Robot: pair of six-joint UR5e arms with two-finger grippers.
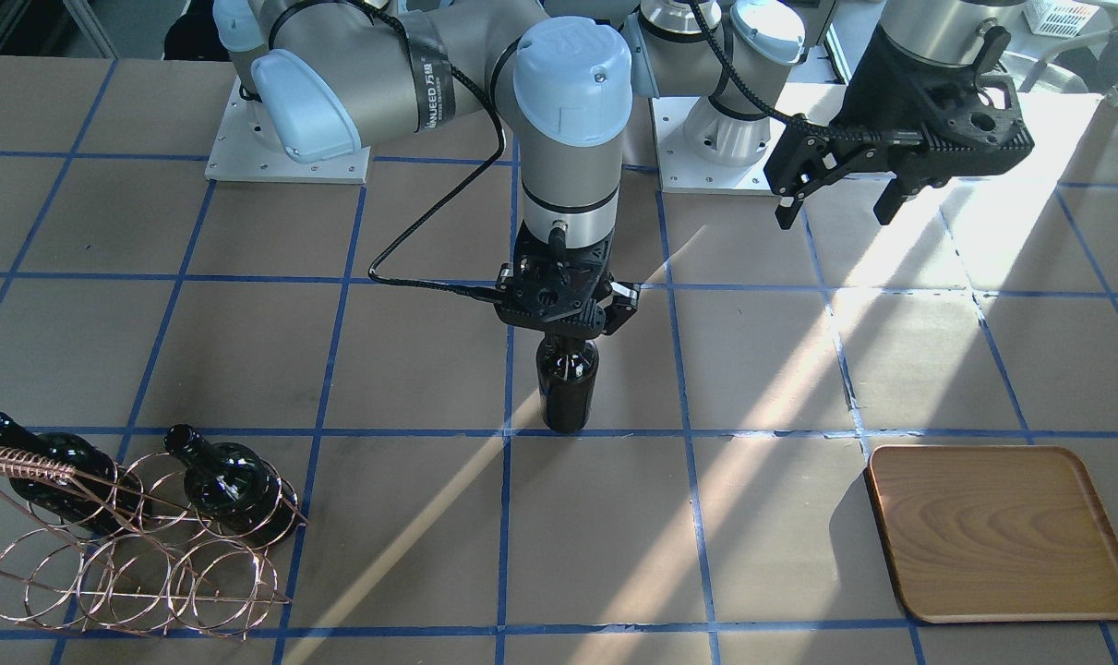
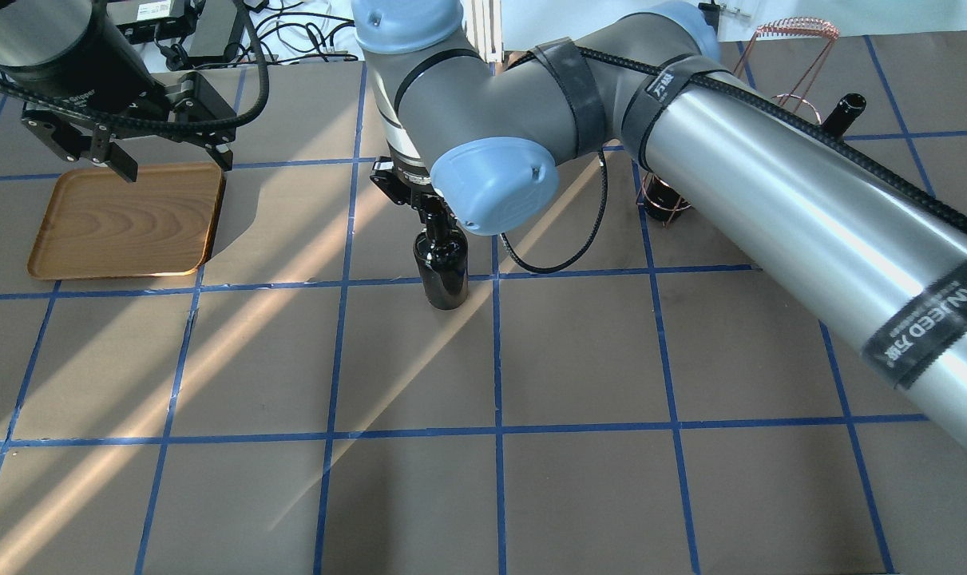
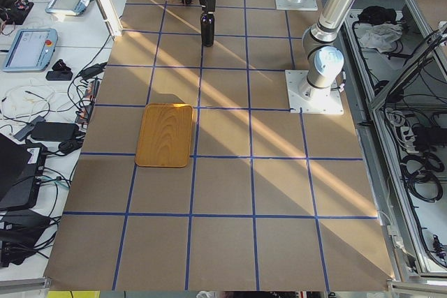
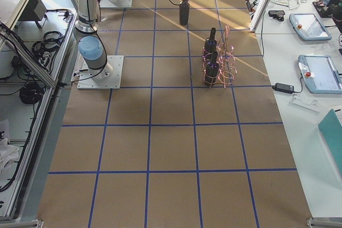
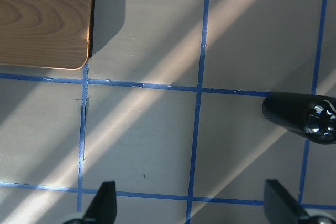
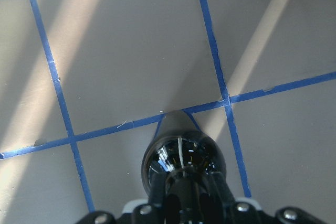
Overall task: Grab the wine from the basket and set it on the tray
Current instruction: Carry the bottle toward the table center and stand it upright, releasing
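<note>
A near-black wine bottle (image 1: 568, 388) stands upright on the table's middle, on a blue tape line; it also shows in the overhead view (image 2: 443, 271) and the right wrist view (image 6: 181, 156). My right gripper (image 1: 566, 334) is shut on its neck from above. My left gripper (image 1: 838, 211) is open and empty, hovering in the air near the bare wooden tray (image 1: 1002, 531); its fingertips (image 5: 105, 200) frame bare table, with the bottle (image 5: 307, 118) off to the side. The copper wire basket (image 1: 134, 563) holds two more bottles (image 1: 60, 471).
The second basket bottle (image 1: 231, 485) lies tilted in the upper rings. Both arm bases (image 1: 286, 157) stand at the table's robot side. The table is brown with a blue tape grid, with sunlit streaks across it.
</note>
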